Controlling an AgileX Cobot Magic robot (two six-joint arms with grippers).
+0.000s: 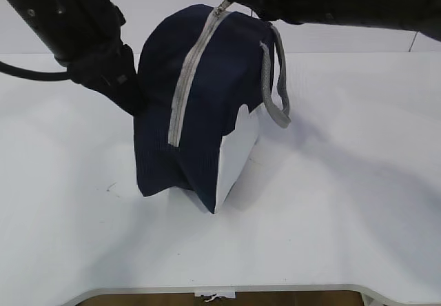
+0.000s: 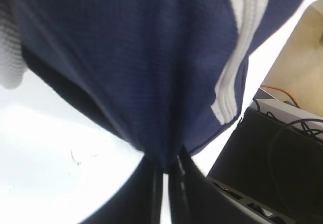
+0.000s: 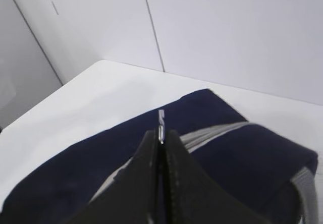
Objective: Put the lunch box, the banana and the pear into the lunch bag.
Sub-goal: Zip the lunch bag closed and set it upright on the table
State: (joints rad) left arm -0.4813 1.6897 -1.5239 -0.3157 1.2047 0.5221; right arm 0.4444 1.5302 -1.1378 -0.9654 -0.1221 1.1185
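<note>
The navy lunch bag (image 1: 200,106) stands upright at the centre of the white worktop (image 1: 344,202), its grey zipper (image 1: 189,78) running closed from the top down the near face, a white side panel (image 1: 238,151) at its lower right and a grey handle (image 1: 279,89) hanging on its right. At the bag's top edge, the right gripper (image 3: 161,138) is clamped shut on the metal zipper pull (image 3: 161,123). From the upper left of the exterior frame, the left gripper (image 2: 164,183) pinches a fold of the bag's fabric, its fingers (image 2: 184,183) pressed together.
</note>
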